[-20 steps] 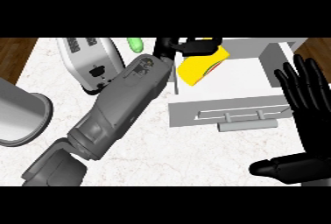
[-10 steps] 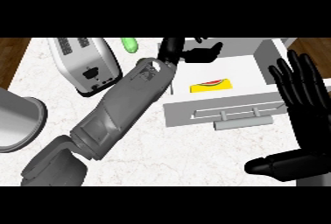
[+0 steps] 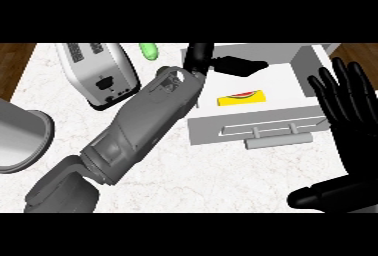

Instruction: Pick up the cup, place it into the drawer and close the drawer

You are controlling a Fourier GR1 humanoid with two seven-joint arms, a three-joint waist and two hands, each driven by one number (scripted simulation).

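The yellow cup (image 3: 241, 97) with a watermelon print lies on its side inside the open white drawer (image 3: 295, 67). The drawer's front panel faces me, with its grey handle (image 3: 277, 142) below it. My left forearm crosses the counter from lower left, and my left hand (image 3: 201, 54) sits at the drawer's back left corner. It is open, its fingers (image 3: 240, 65) stretch out to the right, and it is clear of the cup. My right hand (image 3: 347, 102) rests open at the right edge, fingers up, just right of the drawer.
A white toaster (image 3: 100, 75) stands at the back left, with a small green object (image 3: 149, 50) to the right of it. A large grey cylinder (image 3: 18, 135) fills the left edge. The marble counter (image 3: 214, 175) ends at wood-brown floor strips in both top corners.
A second ago my left hand held the yellow cup over the drawer. The cup now lies in the drawer, and the hand has let go and drawn back from it.
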